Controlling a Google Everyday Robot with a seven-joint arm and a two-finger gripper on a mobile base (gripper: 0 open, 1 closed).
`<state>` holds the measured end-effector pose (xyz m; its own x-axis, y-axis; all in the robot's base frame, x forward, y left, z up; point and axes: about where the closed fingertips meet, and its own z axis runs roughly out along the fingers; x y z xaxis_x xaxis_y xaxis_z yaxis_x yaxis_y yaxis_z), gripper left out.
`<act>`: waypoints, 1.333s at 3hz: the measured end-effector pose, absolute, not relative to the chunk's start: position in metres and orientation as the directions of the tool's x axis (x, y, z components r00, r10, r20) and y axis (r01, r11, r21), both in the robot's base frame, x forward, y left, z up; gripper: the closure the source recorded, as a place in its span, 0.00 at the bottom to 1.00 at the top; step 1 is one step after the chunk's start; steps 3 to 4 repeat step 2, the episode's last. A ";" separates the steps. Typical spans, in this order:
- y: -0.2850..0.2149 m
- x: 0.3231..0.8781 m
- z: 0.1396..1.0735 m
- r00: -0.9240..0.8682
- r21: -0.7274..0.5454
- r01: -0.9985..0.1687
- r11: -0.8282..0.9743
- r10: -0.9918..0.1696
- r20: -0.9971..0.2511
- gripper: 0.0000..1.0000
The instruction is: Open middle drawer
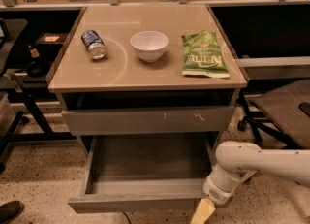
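Note:
The middle drawer [145, 162] stands pulled far out below the table top, showing its bare grey box interior. Its plain flat front [135, 202] is near the bottom edge of the view. Above it is the shut grey drawer front with white scratch marks [145, 120]. My gripper [203, 212], on a white arm [256, 160] coming in from the right, is at the right end of the open drawer's front, low in the view and partly cut off by the frame edge. The lowest drawer is hidden under the open one.
On the table top [121, 68] lie a can on its side [93, 44], a white bowl [149, 45] and a green chip bag [203, 56]. A chair [283, 109] stands to the right. Dark stands and a shoe [9, 211] are at the left.

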<state>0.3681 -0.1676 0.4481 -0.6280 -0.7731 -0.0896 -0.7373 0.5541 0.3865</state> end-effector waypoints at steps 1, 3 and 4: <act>-0.197 0.338 0.459 -0.678 0.400 -0.685 0.609 -0.734 -0.043 0.00; -0.197 0.337 0.459 -0.678 0.400 -0.685 0.609 -0.734 -0.042 0.00; -0.197 0.337 0.459 -0.678 0.400 -0.685 0.609 -0.734 -0.042 0.00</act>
